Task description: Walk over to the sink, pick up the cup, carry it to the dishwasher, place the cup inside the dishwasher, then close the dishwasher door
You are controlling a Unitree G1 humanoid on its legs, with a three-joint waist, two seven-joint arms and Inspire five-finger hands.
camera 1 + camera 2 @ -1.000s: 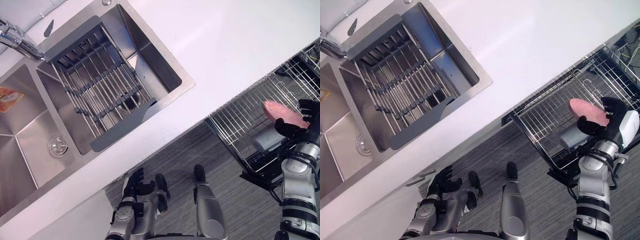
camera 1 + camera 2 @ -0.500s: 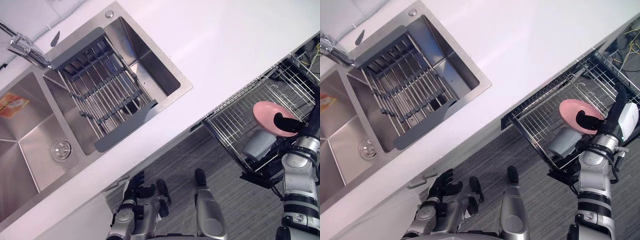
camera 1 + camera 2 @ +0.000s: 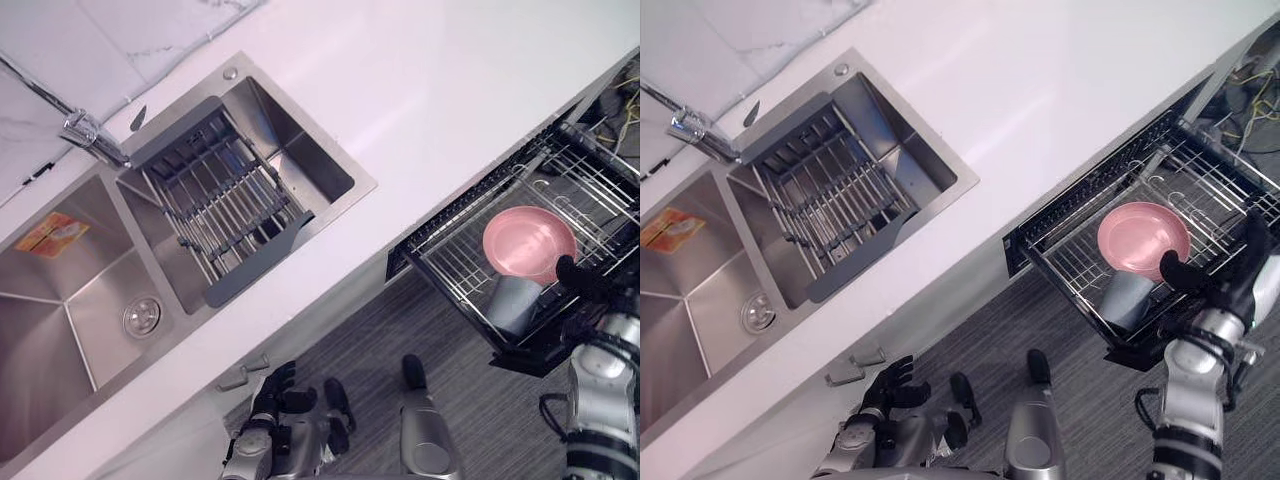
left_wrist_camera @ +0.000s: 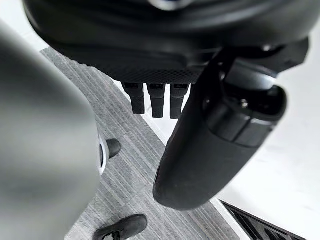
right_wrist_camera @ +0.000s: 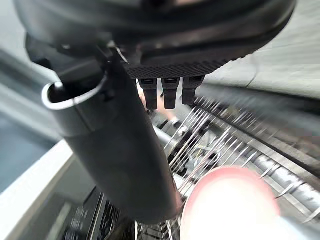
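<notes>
The pink bowl lies tilted against a grey cup in the pulled-out wire rack point(image 3: 455, 262) of the dishwasher. My right hand point(image 3: 1223, 282) is just beside it on my side, open, with its thumb next to the pink rim. In the right wrist view the fingers point(image 5: 162, 94) are straight and the pink bowl point(image 5: 227, 200) sits past the thumb, over the rack wires. My left hand point(image 3: 283, 388) hangs low in front of the counter with relaxed fingers and holds nothing.
A double steel sink point(image 3: 70, 290) with a grey drying rack point(image 3: 222, 215) and a faucet point(image 3: 92, 135) is set in the white counter point(image 3: 420, 110). The dishwasher's dark door edge point(image 3: 545, 352) juts out below the rack. Grey floor point(image 3: 480, 400) lies before the cabinets.
The camera has shifted. My right hand has let go of the bowl and drawn back; the bowl now rests in the rack with its pink opening facing up.
</notes>
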